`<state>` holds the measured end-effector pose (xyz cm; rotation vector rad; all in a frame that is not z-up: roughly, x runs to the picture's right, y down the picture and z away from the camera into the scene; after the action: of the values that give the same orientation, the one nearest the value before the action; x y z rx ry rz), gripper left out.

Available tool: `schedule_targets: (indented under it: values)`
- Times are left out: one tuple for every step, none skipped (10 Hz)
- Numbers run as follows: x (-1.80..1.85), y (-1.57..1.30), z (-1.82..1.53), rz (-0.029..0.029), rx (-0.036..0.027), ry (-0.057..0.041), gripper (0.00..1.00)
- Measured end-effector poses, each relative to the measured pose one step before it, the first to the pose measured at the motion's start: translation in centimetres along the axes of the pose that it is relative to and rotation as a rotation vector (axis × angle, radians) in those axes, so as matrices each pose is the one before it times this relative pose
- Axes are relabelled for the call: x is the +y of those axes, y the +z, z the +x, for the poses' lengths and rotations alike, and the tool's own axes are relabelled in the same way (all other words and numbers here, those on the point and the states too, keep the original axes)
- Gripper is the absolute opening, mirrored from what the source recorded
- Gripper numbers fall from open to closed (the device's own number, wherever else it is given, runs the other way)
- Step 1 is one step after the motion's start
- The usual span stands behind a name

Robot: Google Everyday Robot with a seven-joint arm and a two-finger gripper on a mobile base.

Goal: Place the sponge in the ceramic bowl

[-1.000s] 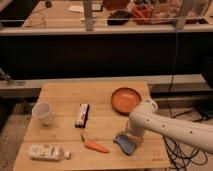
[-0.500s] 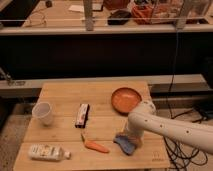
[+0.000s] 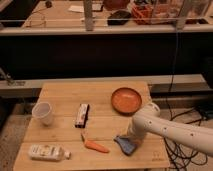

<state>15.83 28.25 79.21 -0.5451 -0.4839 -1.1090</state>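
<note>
The blue-grey sponge (image 3: 125, 145) lies flat near the front right of the wooden table (image 3: 65, 95). My gripper (image 3: 133, 141) comes in on the white arm from the right and sits right over the sponge's right end, at table height. The shallow orange-brown ceramic bowl (image 3: 126, 100) stands farther back on the table's right side, a short way behind the gripper and apart from it. Nothing lies in the bowl.
An orange carrot (image 3: 95, 145) lies just left of the sponge. A mostly white snack bar (image 3: 81, 114) sits mid-table, a white cup (image 3: 43, 113) at the left, a white bottle (image 3: 46, 152) lying at the front left. A dark counter and shelf run behind the table.
The arm's end has sunk slightly toward the sponge. The sponge, bowl and other objects have not moved.
</note>
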Motion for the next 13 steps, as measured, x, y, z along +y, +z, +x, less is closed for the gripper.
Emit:
schedule_targets:
  values:
    - [0.185, 0.042, 0.004, 0.00076, 0.00261, 0.00127, 0.42]
    - [0.115, -0.136, 0.001, -0.00085, 0.00006, 0.00294, 0.37]
    - [-0.203, -0.161, -0.062, 0.00002, -0.00130, -0.00525, 0.28]
    - [-0.033, -0.131, -0.031, -0.00012, -0.00037, -0.00204, 0.16]
    - [-0.001, -0.062, 0.018, -0.00022, 0.00055, -0.00060, 0.07]
    - [0.002, -0.033, 0.002, -0.00001, -0.00011, -0.00008, 0.03]
    - [0.050, -0.066, -0.011, -0.00087, -0.00024, 0.00002, 0.03]
    - [0.190, -0.011, -0.011, -0.00262, -0.00076, 0.00205, 0.10]
    - [0.054, -0.004, -0.008, -0.00099, -0.00033, 0.00040, 0.18]
    - [0.133, -0.034, -0.009, -0.00121, 0.00004, 0.00153, 0.25]
    - [0.115, -0.018, -0.014, 0.00024, -0.00049, 0.00299, 0.27]
    - [-0.002, -0.004, 0.004, 0.00000, 0.00008, -0.00009, 0.27]
    - [-0.069, -0.130, 0.093, -0.00115, 0.00469, -0.00259, 0.27]
